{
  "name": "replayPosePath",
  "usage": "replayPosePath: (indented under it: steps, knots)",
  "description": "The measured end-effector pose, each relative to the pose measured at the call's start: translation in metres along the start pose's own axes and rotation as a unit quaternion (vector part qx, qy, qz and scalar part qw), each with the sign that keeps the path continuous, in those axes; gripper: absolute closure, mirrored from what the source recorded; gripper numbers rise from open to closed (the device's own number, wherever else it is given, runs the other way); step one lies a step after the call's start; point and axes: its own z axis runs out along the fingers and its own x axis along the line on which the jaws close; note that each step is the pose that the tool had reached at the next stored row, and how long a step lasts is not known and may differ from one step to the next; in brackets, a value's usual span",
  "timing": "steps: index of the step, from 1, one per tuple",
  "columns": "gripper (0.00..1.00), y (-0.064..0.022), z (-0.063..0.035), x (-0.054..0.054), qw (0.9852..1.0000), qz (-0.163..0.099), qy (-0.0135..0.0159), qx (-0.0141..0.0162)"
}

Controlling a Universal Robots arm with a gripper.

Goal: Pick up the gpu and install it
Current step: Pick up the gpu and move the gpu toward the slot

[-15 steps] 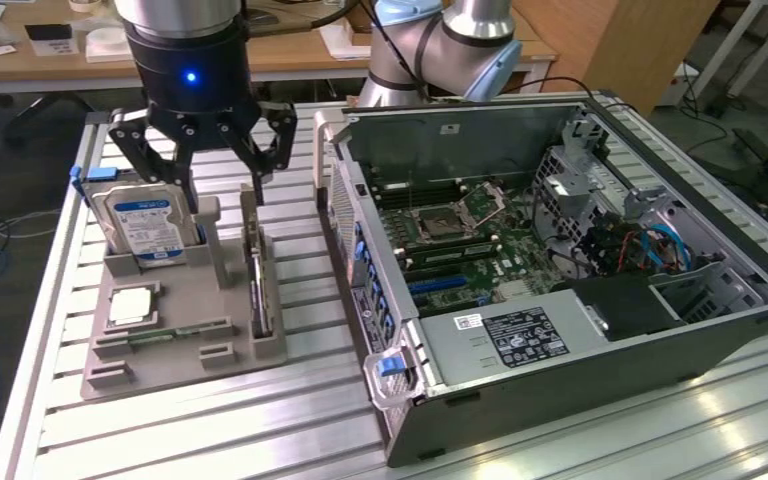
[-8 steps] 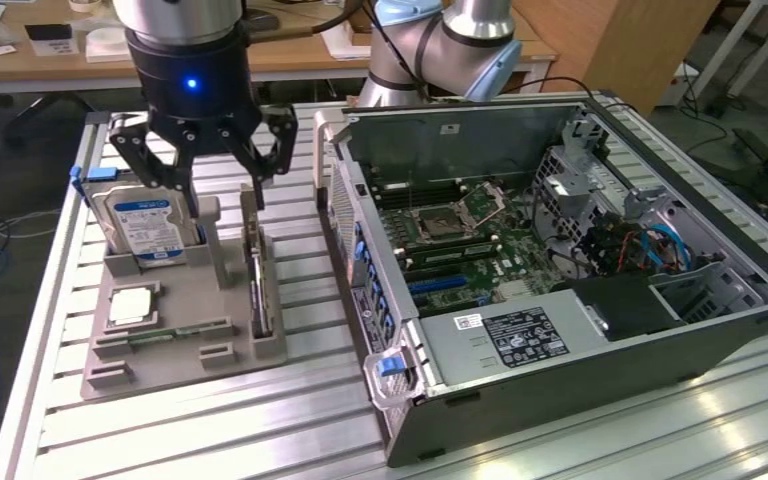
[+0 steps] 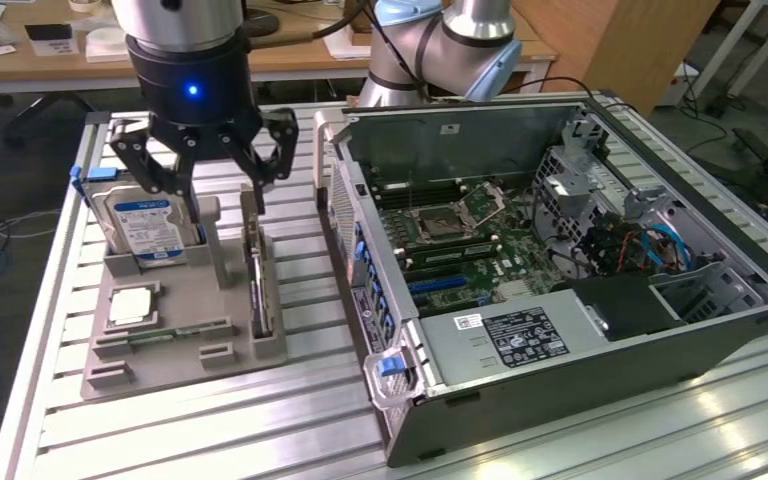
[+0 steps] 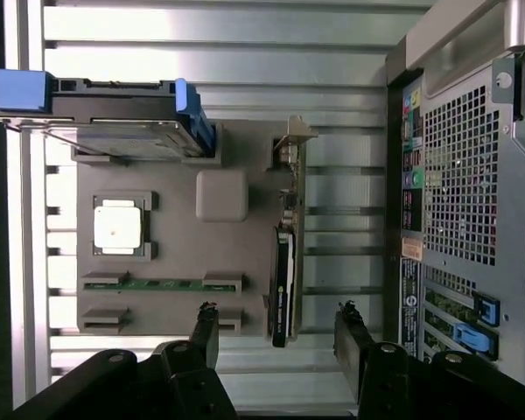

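Observation:
The gpu (image 3: 261, 285) stands on its long edge in a slot of the grey holder block (image 3: 197, 290), on the side nearest the computer case. My gripper (image 3: 217, 205) hangs open above the block's near half, nothing between its fingers. In the wrist view the gpu (image 4: 283, 262) shows edge-on, its silver bracket (image 4: 294, 138) at the end away from me. The gripper (image 4: 277, 337) straddles the line of the card's black end, one finger (image 4: 205, 332) on each side, apart from it.
The holder block (image 4: 175, 254) also carries a silver hard drive (image 3: 144, 230) with a blue-white label, a square processor (image 3: 131, 305) and a green memory stick (image 3: 157, 335). The open computer case (image 3: 558, 280) lies at the exterior view's right, its motherboard (image 3: 451, 220) exposed. A ribbed aluminium table (image 3: 291, 420) lies underneath.

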Motion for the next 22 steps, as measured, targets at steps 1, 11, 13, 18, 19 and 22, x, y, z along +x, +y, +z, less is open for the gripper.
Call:
replayPosePath:
  steps: [1,11,13,18,19,22]
  knots:
    - [0.35,-0.0005,0.0003,0.0,1.0,0.0,0.0,0.0]
    - [0.35,-0.0038,0.0037,0.0,1.0,-0.001,0.0001,0.0]
    - [0.35,-0.0043,0.0043,0.0001,1.0,-0.001,0.0,0.0]
    - [0.35,-0.0056,0.0058,0.0001,1.0,-0.001,0.0001,0.0]
    - [0.35,-0.0059,0.006,0.0001,1.0,-0.001,0.0001,0.0]
    - [0.35,-0.0069,0.007,0.0,1.0,-0.001,0.0001,0.0]
